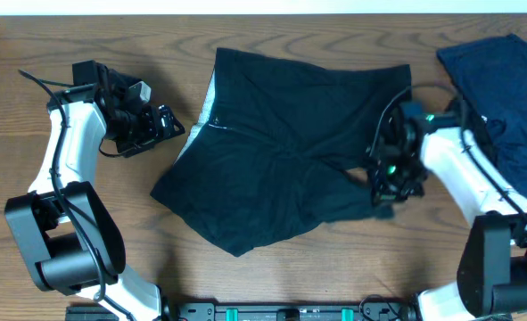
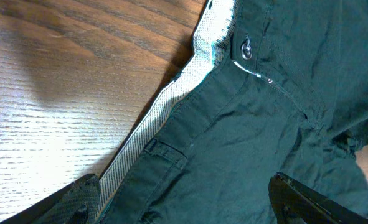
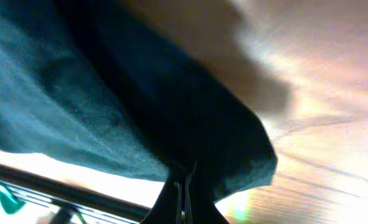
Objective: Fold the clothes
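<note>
Black shorts [image 1: 281, 152] lie spread on the table's middle, with a pale grey-white inner waistband strip [image 1: 211, 96] along their left edge. A navy garment [image 1: 504, 80] lies at the back right. My left gripper [image 1: 165, 123] is open and empty, just left of the waistband; in the left wrist view its fingers [image 2: 190, 202] frame the waistband [image 2: 171, 99] and button [image 2: 246, 48]. My right gripper [image 1: 390, 183] is shut on the shorts' right leg hem [image 3: 233, 155], holding it lifted off the table; the closed fingers [image 3: 185, 186] pinch the fabric.
The wooden table [image 1: 85, 232] is bare at front, with a dark cloth at the back left. The arm bases [image 1: 67, 259] stand at the front corners. The navy garment lies close behind my right arm.
</note>
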Available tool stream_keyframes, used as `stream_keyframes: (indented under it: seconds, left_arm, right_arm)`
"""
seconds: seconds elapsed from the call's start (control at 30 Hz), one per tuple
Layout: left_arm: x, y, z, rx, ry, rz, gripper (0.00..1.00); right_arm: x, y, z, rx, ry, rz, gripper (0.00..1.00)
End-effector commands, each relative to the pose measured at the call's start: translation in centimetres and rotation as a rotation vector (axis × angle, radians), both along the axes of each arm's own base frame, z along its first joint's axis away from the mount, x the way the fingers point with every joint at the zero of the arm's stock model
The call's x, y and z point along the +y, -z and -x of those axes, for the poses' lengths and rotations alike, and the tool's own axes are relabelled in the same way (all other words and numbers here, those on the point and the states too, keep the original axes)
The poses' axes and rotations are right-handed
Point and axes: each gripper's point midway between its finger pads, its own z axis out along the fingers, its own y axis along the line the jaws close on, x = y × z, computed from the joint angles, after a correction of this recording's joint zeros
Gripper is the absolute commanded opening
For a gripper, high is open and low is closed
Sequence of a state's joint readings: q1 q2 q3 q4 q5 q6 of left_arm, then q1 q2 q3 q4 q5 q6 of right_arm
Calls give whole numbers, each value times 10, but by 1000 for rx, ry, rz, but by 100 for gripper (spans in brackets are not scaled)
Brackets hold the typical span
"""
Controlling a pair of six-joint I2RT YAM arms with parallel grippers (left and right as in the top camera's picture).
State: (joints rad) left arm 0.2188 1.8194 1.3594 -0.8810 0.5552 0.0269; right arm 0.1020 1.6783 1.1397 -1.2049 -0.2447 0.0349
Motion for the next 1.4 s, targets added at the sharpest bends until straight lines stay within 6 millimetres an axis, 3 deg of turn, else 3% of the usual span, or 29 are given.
stream_keyframes:
  seconds: [0.0, 0.17, 0.3, 0.5, 0.63, 0.73, 0.8, 0.87, 0.93, 1.0, 1.1, 1.37]
  left_arm:
    - [-1, -10, -7, -34, 5, 6, 88]
    - [-1, -10, -7, -34, 5, 6, 88]
    - [-1, -10, -7, -38, 5, 5, 88]
    - [-1, -10, -7, -25, -19, 12, 88]
    - [-7, -13, -8, -28, -13, 40, 85]
    - [-22, -16, -7, -33, 18, 72, 71]
    - [-34, -16, -7, -32, 49, 72, 52]
    - [-46, -16, -6, -34, 82, 72, 27]
    - [-58, -15, -5, -36, 113, 71, 12]
    - [-64, -13, -4, -34, 136, 47, 6]
    - [-69, -7, -4, -39, 159, -3, 6]
    - [-95, 2, -10, -77, 212, -1, 6]
  right_arm:
    - [-11, -33, -30, -84, 53, 15, 2]
    - [-19, -67, -34, -85, 81, 16, 1]
    - [-19, -72, -46, -132, 94, 14, 1]
    - [-18, -55, -63, -127, 123, 18, 1]
    - [-21, -27, -71, -75, 121, 37, 1]
    - [-20, -5, -85, -70, 128, 38, 1]
    - [-19, 5, -96, -87, 139, 34, 1]
    - [-19, 12, -106, -109, 147, 32, 1]
    - [-19, 15, -116, -144, 150, 30, 1]
    - [-19, 16, -127, -181, 176, 27, 1]
    - [-18, 19, -143, -237, 188, 21, 1]
    - [-22, 41, -160, -269, 188, 49, 1]
